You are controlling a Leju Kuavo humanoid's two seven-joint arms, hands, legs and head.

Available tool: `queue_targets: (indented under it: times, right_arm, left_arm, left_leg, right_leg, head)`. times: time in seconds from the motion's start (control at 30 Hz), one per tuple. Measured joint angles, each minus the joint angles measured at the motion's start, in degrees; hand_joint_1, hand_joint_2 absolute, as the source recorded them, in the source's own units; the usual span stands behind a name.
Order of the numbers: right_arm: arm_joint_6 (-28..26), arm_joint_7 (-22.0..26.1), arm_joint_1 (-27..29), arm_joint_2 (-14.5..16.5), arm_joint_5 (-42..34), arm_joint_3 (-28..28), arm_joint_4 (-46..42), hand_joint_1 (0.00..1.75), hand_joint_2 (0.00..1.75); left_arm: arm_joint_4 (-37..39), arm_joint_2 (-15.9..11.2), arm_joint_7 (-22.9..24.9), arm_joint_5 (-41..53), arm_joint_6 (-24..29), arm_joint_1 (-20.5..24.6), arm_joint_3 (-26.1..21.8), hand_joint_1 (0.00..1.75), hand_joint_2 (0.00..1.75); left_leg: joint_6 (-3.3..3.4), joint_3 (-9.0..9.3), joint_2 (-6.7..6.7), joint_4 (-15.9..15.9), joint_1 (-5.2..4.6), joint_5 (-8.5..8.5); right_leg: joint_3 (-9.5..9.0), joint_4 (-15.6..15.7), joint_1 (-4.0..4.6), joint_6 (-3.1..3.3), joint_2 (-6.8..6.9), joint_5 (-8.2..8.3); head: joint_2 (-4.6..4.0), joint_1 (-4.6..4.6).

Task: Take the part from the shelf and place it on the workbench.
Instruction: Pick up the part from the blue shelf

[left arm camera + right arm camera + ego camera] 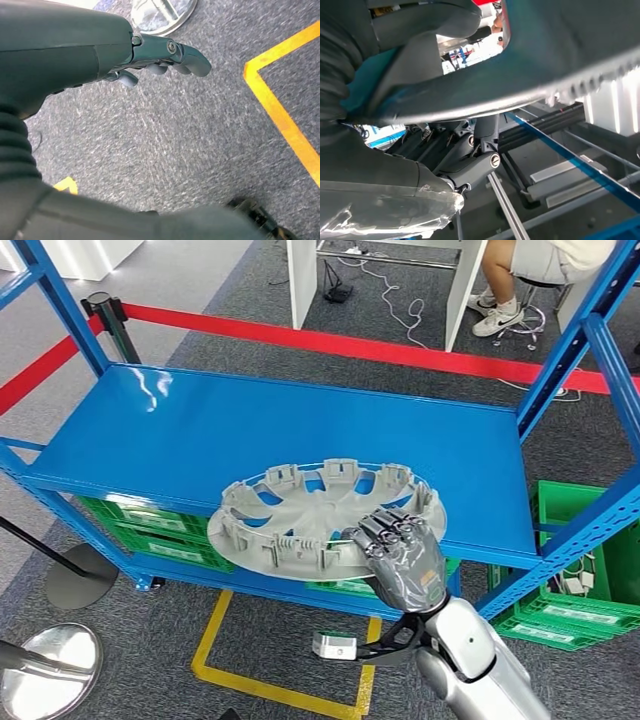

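The right robot hand (401, 558) gripped the grey part (324, 517) at its near rim, barely off the blue shelf (226, 430); carrying and placing remained. The left robot hand (166, 55) hung empty, fingers loose.

Head view light: you have bright, even overhead light; white glare streaks sit on the glossy blue metal shelf deck (226, 430).
Head view shadows: soft, faint under the grey plastic wheel cover (326, 517).
Left wrist view focus: the speckled grey carpet floor (181, 140) is fairly sharp; your dark grey arm at the bottom is smeared close to the lens.
Right wrist view: the wheel cover's underside is blurred, backlit windows blown white.
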State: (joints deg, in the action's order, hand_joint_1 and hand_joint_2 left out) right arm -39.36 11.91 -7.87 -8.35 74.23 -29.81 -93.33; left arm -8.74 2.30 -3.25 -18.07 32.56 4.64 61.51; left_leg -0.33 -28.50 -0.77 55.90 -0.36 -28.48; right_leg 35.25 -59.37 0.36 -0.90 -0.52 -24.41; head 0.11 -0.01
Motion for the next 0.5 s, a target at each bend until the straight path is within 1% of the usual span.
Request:
queue_targets:
  times: [0.2,0.5]
  right_arm:
    - [0.0,3.1,1.2,0.5,0.5,0.7,-3.0,1.75,1.75]
    - [0.0,6.2,2.0,1.6,0.6,1.7,-6.8,1.75,1.75]
  left_arm:
    - [0.0,-0.2,-0.8,-0.7,0.6,0.1,0.7,0.0,1.75]
    - [0.0,-0.3,-2.6,-3.2,0.6,0.1,0.8,0.0,1.75]
  left_leg:
    - [0.0,-0.04,0.0,0.0,0.0,0.0]
    - [0.0,-0.05,0.0,0.0,0.0,0.0]
  right_leg:
    - [0.04,0.0,0.0,0.0,0.0,0.0]
    - [0.05,0.0,0.0,0.0,0.0,0.0]
  head:
    - [0.0,0.01]
    - [0.0,0.01]
